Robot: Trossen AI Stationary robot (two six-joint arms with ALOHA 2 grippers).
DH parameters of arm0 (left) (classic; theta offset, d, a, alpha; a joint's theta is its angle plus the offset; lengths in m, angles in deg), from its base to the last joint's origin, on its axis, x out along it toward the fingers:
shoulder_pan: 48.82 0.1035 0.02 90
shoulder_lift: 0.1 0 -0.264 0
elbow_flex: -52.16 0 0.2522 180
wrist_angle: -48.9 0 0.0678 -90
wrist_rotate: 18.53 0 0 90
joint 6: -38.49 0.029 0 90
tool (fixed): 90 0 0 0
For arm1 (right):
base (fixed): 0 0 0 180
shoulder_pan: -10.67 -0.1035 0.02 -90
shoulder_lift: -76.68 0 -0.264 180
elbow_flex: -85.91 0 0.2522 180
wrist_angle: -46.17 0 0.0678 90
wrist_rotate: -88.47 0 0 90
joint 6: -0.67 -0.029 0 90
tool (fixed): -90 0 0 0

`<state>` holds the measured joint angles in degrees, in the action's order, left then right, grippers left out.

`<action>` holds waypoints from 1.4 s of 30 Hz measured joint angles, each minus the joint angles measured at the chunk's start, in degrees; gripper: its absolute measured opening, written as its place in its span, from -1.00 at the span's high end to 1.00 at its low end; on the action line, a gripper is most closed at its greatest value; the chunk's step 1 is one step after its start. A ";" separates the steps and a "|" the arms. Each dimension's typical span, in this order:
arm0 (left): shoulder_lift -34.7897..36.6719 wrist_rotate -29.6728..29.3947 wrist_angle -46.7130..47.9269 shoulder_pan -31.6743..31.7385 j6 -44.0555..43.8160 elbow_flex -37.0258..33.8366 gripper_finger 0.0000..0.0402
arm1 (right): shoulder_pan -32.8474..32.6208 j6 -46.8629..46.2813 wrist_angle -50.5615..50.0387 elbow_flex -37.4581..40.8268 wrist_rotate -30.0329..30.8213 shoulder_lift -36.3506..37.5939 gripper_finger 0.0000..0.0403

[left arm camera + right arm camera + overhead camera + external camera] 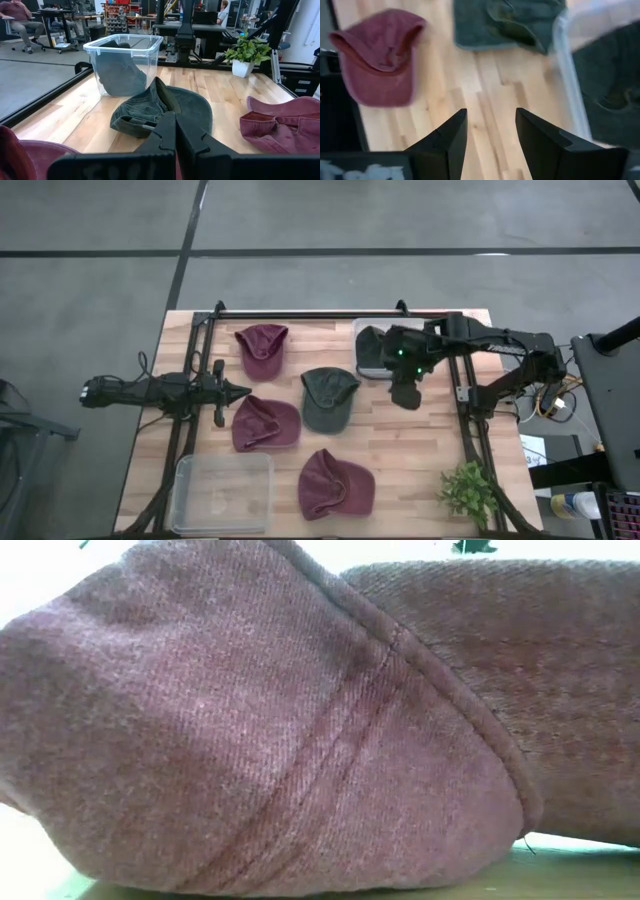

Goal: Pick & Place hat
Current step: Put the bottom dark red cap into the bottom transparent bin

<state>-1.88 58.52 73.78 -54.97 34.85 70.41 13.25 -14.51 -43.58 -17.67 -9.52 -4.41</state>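
Observation:
Three maroon hats lie flat on the table: one near the far edge (262, 348), one left of centre (265, 423), and one near the front (335, 483) that fills the low view (300, 720). A dark green hat (329, 397) (160, 112) lies at the centre. Another dark green hat (610, 85) sits in the clear bin (372, 348) at the far right. My right gripper (405, 392) (490, 112) hovers open over bare wood beside that bin. My left gripper (238, 390) (175, 120) is shut and waits at the left, pointing at the centre green hat.
An empty clear bin (222, 492) stands at the near-left corner. A potted plant (468, 492) (245, 52) stands at the near-right corner. Black frame rails run along the left, right and far sides (330, 313). Bare wood shows between the centre hat and the right rail.

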 joint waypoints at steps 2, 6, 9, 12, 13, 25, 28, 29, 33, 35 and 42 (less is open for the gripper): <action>0.00 0.00 0.00 0.00 0.00 0.00 1.00 | -1.90 -1.04 2.41 0.36 0.26 0.01 0.20; 0.00 0.00 0.00 0.01 -0.02 0.00 1.00 | -5.59 -3.41 8.31 2.24 0.42 -0.24 0.20; 0.01 0.00 0.00 0.02 -0.02 0.00 1.00 | -8.34 -4.27 12.13 4.05 0.43 -1.31 0.20; 0.00 -0.01 0.00 0.02 -0.01 0.00 1.00 | -10.90 -4.76 15.20 6.54 0.43 -2.46 0.20; 0.02 0.00 0.00 0.01 0.00 0.00 1.00 | -11.55 -4.90 15.83 7.27 0.43 -2.97 0.20; 0.00 0.00 -0.02 0.00 -0.02 0.00 1.00 | -18.29 -8.78 17.43 10.86 -1.33 -11.76 0.25; 0.02 0.00 -0.02 0.02 0.00 0.00 1.00 | -20.40 -10.07 17.43 10.88 -1.62 -13.51 0.28; 0.00 0.00 -0.02 0.02 -0.02 0.00 1.00 | -21.04 -10.01 17.55 10.88 -1.69 -14.19 0.29; 0.00 0.01 -0.02 0.01 -0.02 0.00 1.00 | -22.18 -9.93 18.06 10.88 -1.50 -16.31 0.30; 0.00 -0.01 -0.03 0.00 -0.01 0.00 1.00 | -22.12 -9.98 18.13 10.88 -0.46 -17.63 0.29; 0.01 0.00 -0.04 0.00 -0.02 0.00 1.00 | -22.08 -7.43 19.71 10.88 0.27 -22.34 0.16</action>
<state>-1.87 58.52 73.73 -54.97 34.82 70.41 -8.83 -21.95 -23.87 -6.79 -9.24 -26.75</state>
